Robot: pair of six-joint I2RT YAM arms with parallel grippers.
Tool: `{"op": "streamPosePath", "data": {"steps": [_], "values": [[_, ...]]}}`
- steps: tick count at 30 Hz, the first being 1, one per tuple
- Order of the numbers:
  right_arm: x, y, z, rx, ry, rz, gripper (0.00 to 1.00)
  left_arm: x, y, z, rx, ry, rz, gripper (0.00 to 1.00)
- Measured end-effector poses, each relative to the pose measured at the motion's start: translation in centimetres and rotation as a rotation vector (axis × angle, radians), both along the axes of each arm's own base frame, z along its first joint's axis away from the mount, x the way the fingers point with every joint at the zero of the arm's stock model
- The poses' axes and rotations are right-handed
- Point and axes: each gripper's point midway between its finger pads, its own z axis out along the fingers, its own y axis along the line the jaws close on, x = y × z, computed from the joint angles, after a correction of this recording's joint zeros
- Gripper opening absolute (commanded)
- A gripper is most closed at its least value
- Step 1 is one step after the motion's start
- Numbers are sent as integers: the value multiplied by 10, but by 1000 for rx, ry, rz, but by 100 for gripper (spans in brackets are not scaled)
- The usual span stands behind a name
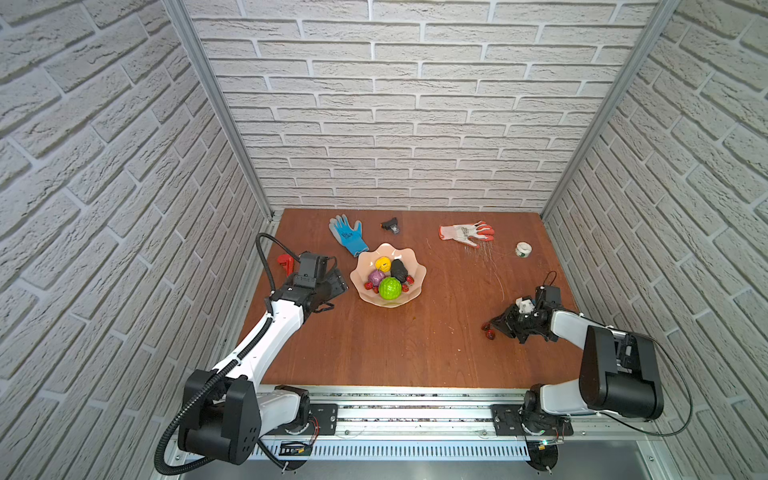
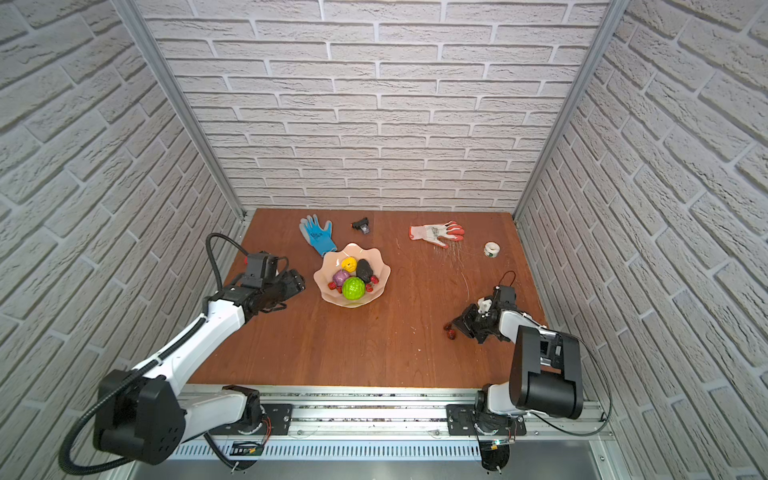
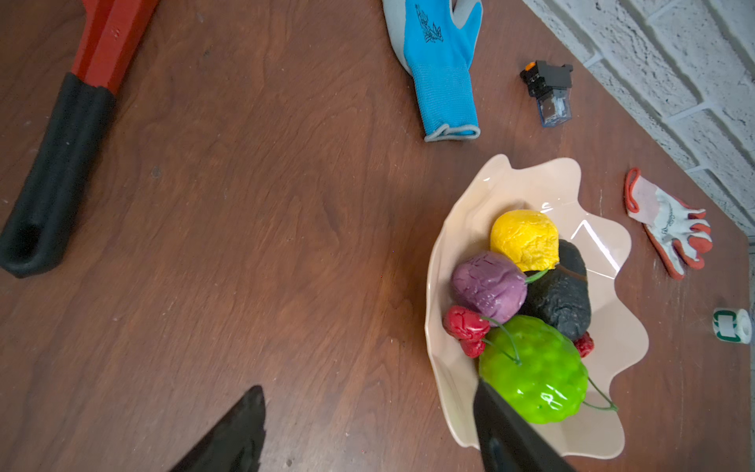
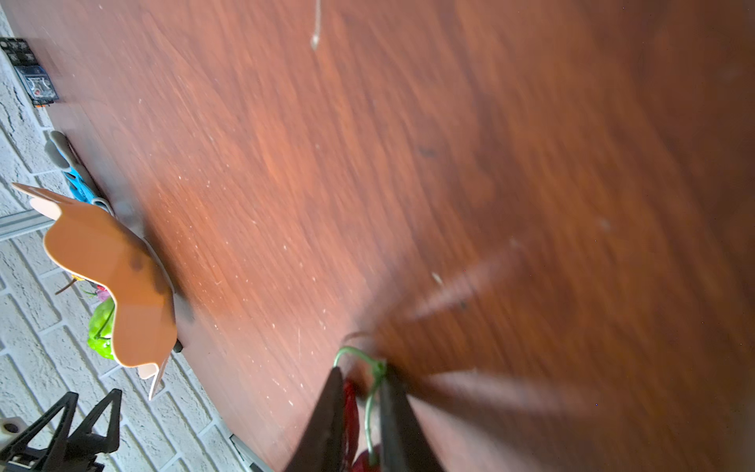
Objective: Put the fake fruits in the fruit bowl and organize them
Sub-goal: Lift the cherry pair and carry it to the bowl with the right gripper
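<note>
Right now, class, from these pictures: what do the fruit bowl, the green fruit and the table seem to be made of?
Fruit bowl: likely glossy plastic or glazed ceramic; sharp reflections. Green fruit: probably shiny moulded plastic; bumpy skin with bright highlights. Table: wood or wood-look laminate, matte; visible grain.

Both top views look steeply down from the front over the whole table (image 1: pixel 374 353) toward the back wall (image 1: pixel 415 124). The left wrist camera hangs close above the fruit bowl (image 3: pixel 604 245); the right looks out low over a cherry (image 4: pixel 350 404) between its gripper's fingers, sharing that bowl (image 4: pixel 102 253).
</note>
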Motion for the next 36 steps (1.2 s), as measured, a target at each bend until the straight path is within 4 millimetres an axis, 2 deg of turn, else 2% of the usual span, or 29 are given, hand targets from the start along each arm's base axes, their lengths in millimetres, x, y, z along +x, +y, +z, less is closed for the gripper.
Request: {"op": "streamPosePath", "data": {"steps": [5, 11, 15, 21, 26, 31, 36], "values": [[2, -1, -2, -1, -5, 1, 6, 0, 1, 0, 3, 2, 2, 80], [0, -5, 0, -42, -4, -1, 5, 0, 1, 0, 4, 6, 2, 80], [-4, -9, 9, -79, -14, -3, 6, 0, 1, 0, 4, 7, 2, 80], [7, -9, 40, -120, -89, 29, 6, 0, 1, 0, 4, 7, 2, 80], [15, 0, 64, -144, -144, 79, 6, 0, 1, 0, 5, 7, 1, 80], [30, 24, 96, -169, -211, 172, 5, -1, 1, -1, 5, 12, 1, 79], [55, 60, 141, -193, -329, 274, 6, -2, 1, -1, 9, 15, 3, 79]]}}
